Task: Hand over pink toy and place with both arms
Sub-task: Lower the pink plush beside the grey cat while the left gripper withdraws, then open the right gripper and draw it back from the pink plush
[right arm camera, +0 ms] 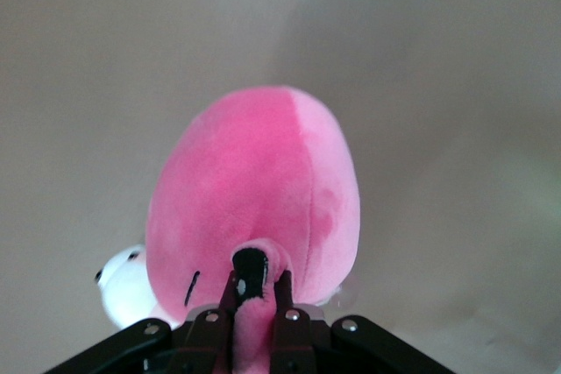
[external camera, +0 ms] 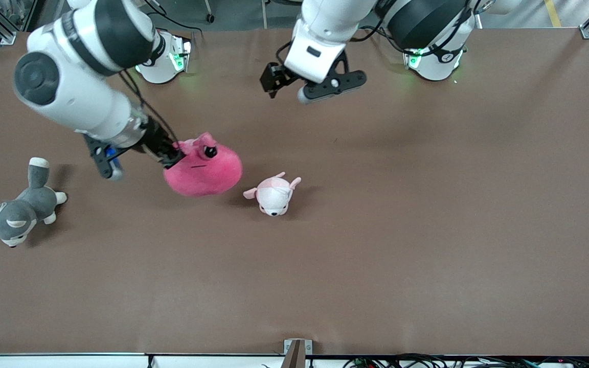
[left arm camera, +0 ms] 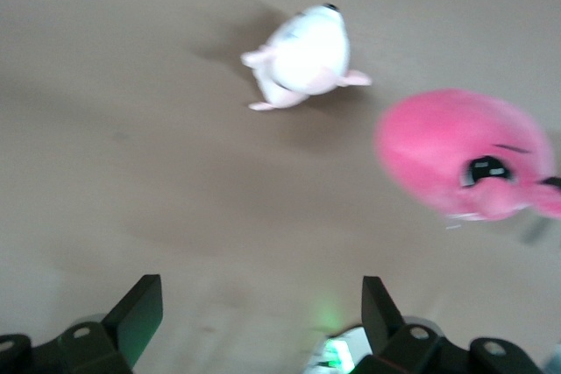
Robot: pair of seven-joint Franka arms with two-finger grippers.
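Now pinching the pink toy (external camera: 205, 171) by an ear, right gripper (external camera: 172, 153) clamped, lifted over the table (external camera: 427, 230) just beside the puppy plush (external camera: 273, 195). Long axis slanted, eyes upward. Left gripper (external camera: 287, 89) spread wide, empty, above mid-table.

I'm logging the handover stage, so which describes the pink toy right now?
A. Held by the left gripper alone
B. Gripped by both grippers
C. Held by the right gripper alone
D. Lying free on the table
C: the right gripper is shut on the pink toy, pinching a nub at its edge, while the left gripper stands open and empty.
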